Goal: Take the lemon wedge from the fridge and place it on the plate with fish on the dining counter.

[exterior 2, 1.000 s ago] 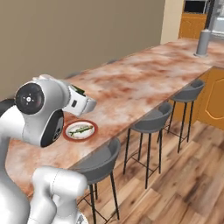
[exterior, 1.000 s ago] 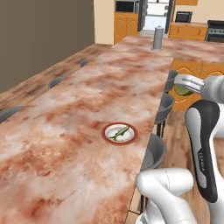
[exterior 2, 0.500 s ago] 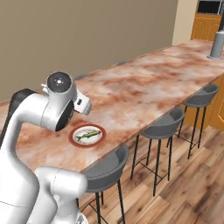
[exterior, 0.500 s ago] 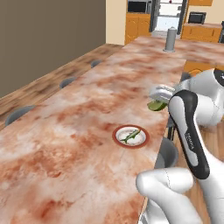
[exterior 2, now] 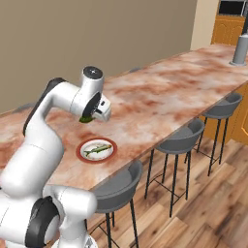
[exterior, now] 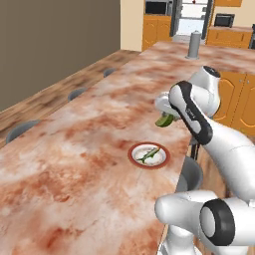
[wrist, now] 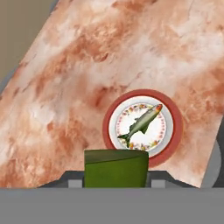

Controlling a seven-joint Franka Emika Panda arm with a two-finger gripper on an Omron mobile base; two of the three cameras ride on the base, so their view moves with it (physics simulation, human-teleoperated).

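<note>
Tool carries lemon wedge above the plate

Tool (exterior: 166, 117) grips the green lemon wedge (wrist: 116, 168) between its fingers, held in the air. Below and just ahead of it, the plate (wrist: 171, 114) with the fish (wrist: 141, 124) sits on the marbled worktop (exterior: 89, 149).

Glossy white arm (exterior 2: 46, 140) of rounded segments with dark grey joint bands.
</note>
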